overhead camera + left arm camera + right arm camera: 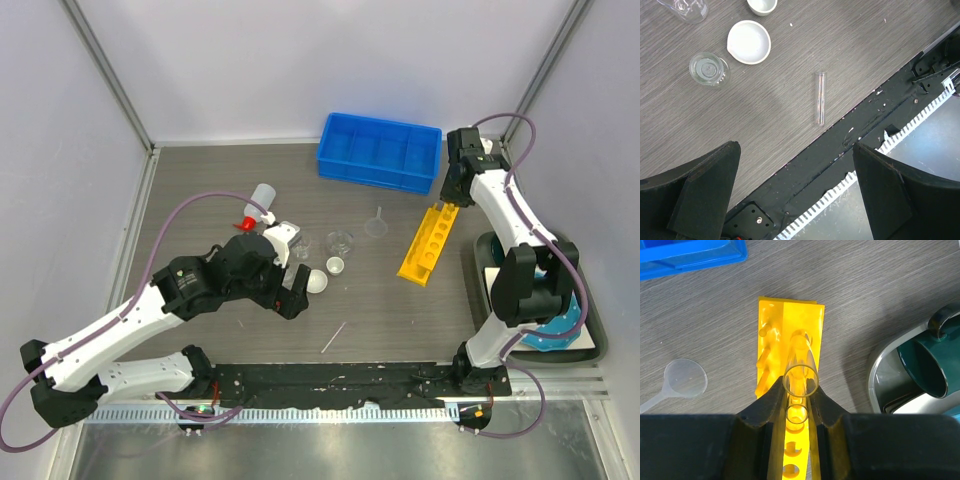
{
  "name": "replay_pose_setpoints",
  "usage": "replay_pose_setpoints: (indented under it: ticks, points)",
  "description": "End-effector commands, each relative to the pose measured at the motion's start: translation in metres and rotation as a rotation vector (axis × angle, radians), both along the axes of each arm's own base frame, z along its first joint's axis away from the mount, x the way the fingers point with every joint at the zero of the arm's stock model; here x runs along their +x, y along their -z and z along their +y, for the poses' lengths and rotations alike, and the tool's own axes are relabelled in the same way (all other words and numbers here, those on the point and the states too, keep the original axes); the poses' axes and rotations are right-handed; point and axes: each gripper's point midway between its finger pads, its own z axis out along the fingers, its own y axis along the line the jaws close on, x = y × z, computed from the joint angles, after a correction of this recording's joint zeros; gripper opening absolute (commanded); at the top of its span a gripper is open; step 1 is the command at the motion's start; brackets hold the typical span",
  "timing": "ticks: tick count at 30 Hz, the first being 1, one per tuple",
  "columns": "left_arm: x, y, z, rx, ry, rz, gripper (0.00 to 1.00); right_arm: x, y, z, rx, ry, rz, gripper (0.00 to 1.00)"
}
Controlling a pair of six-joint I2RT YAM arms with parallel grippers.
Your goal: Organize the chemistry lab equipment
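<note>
My right gripper (800, 385) is shut on a thin glass tube (801, 371), which slants down toward the holes of the yellow tube rack (790, 325). A second, smaller glass rim shows between the fingers behind the tube. From above, that gripper (452, 198) hangs over the rack's far end (428, 243). My left gripper (800, 190) is open and empty above the table's near edge. Another glass tube (820, 97) lies flat ahead of it. Beyond that are a white dish (749, 41) and a small beaker (709, 69). The funnel (376, 226) and the squeeze bottle (260, 205) lie mid-table.
A blue bin (380, 150) sits at the back. A grey tray (595, 330) at the right holds the teal mug (922, 362) and a blue plate. A second beaker (340, 240) and a second dish (335, 265) stand near the left gripper (288, 295).
</note>
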Motion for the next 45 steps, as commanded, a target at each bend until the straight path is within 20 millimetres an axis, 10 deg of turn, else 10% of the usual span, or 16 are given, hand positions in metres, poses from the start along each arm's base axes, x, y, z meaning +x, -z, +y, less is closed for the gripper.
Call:
replay_pose_setpoints:
  ticks: [1, 21, 27, 34, 45]
  points:
    - [0.005, -0.009, -0.001, -0.017, -0.004, -0.030, 1.00, 0.007, 0.000, 0.002, 0.017, 0.010, -0.030, 0.01]
    - [0.006, -0.006, -0.001, 0.010, -0.002, -0.020, 1.00, 0.004, 0.006, 0.005, 0.034, 0.004, -0.034, 0.26]
    - [0.007, -0.004, -0.003, 0.018, 0.001, -0.018, 1.00, 0.000, -0.010, 0.007, 0.045, -0.010, -0.067, 0.53]
    - [0.007, 0.005, -0.003, 0.044, 0.001, -0.004, 0.99, -0.018, -0.057, 0.010, 0.051, -0.031, -0.161, 0.59]
    - [0.020, 0.102, -0.001, 0.263, -0.114, 0.093, 0.95, -0.084, -0.106, 0.065, 0.027, -0.212, -0.259, 0.61]
